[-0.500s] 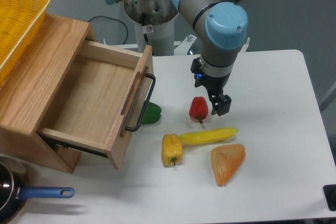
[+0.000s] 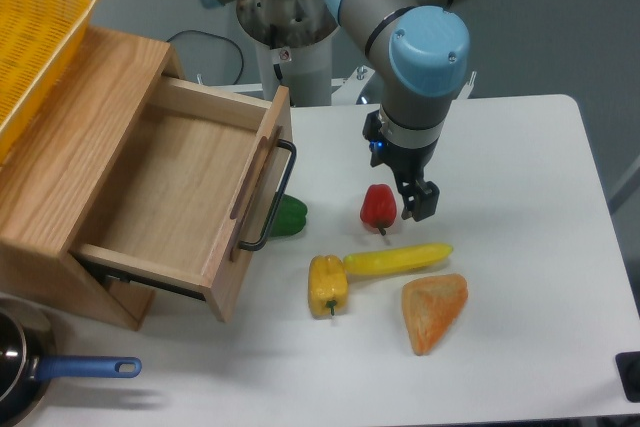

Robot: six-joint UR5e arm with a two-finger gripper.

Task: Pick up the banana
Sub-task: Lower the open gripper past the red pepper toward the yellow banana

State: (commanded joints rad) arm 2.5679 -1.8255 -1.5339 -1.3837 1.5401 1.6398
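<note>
Gripper (image 2: 420, 202) hangs from the arm's blue-capped wrist above the white worktop (image 2: 520, 167), just right of the red pepper (image 2: 378, 206) and above the banana (image 2: 397, 259). Only one dark finger shows clearly from this angle, so whether the fingers are spread or pressed together cannot be told; nothing is seen held between them.

From the fixed camera, the banana lies flat on the worktop, long and bright yellow, running nearly left to right with its right tip slightly higher. Its left end touches or nearly touches the yellow bell pepper (image 2: 327, 285), which lies with its stem pointing toward the front edge. Just below the banana's right half sits the orange wedge (image 2: 433, 311), close to it, though contact cannot be judged. The red pepper lies just above the banana's middle, stem pointing down toward it, with a small gap between them.

A green pepper (image 2: 290, 216) rests partly behind the black handle (image 2: 272, 197) of the open wooden drawer (image 2: 180, 192). That drawer is pulled out of a wooden box (image 2: 60, 147), on which a yellow basket (image 2: 35, 37) stands. At the lower left corner a dark pan with a blue handle (image 2: 85, 368) shows partly.
</note>
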